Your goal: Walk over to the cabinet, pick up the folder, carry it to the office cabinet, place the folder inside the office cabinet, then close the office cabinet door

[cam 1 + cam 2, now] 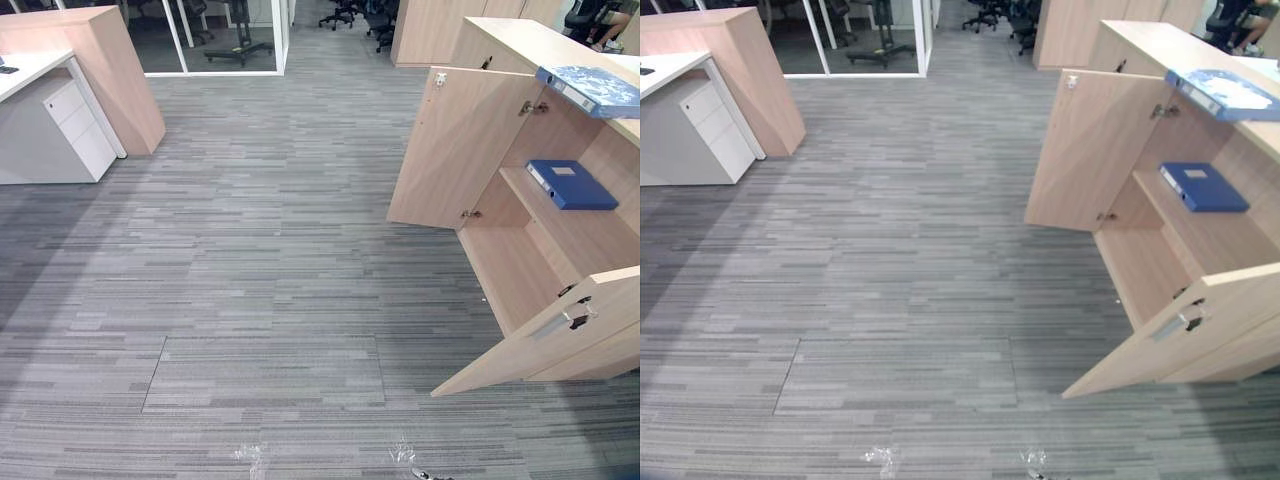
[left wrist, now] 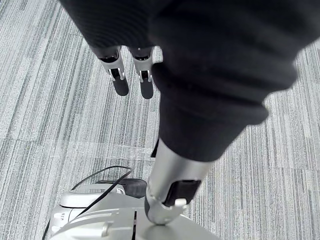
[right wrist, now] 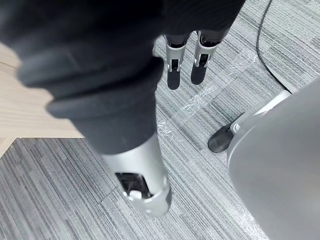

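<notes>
On cabinet shelf (image 1: 592, 236): blue folder (image 1: 572, 184) | left hand (image 2: 200, 60) relaxed, empty | right hand (image 3: 100, 65) relaxed, empty

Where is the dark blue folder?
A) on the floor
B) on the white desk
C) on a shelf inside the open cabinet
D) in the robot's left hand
C: the dark blue folder lies flat on a shelf inside the open cabinet.

Bare carpet (image 1: 270, 250) ahead, near cabinet door (image 1: 545, 335) jutting out, folder (image 1: 572, 184) on shelf (image 1: 600, 235)
</notes>
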